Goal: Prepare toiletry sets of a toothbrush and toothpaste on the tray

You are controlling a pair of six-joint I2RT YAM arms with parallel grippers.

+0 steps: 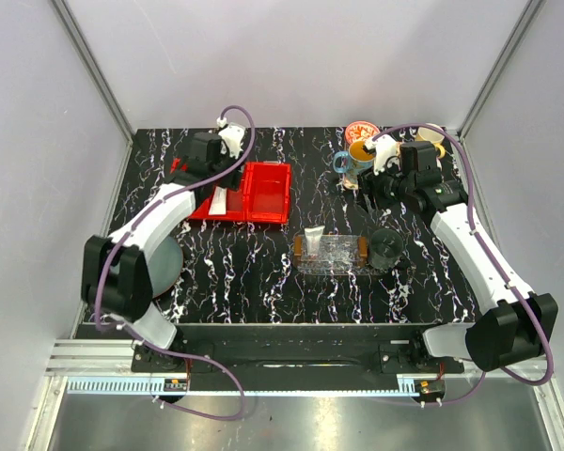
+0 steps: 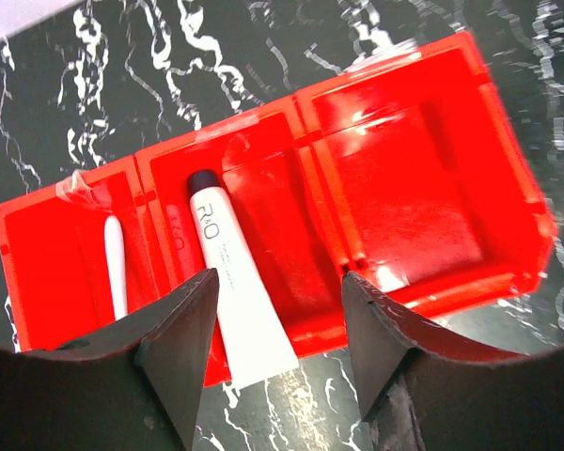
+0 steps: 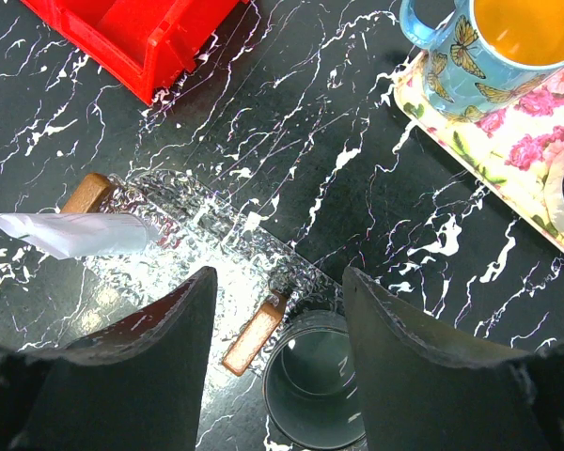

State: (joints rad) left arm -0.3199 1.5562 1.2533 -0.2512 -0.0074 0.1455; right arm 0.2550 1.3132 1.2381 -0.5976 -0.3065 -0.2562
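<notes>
A white toothpaste tube [image 2: 233, 296] with a dark cap lies in the middle compartment of the red bins [image 2: 404, 178]; its flat end sticks out over the near rim. A slim pale stick, the toothbrush [image 2: 116, 268], lies in the left compartment. My left gripper [image 2: 280, 282] is open and empty above that tube; it also shows in the top view [image 1: 210, 174]. The clear tray [image 3: 207, 254] with orange-brown ends holds a second toothpaste tube [image 3: 75, 233] at its left end. My right gripper [image 3: 277, 310] is open and empty above the tray's right end.
A dark grey cup [image 3: 324, 381] stands against the tray's right end. A floral tray [image 3: 508, 160] with a blue butterfly mug [image 3: 461, 56] sits at the back right. In the top view the red bins [image 1: 263, 193] are back left of the clear tray [image 1: 331, 252].
</notes>
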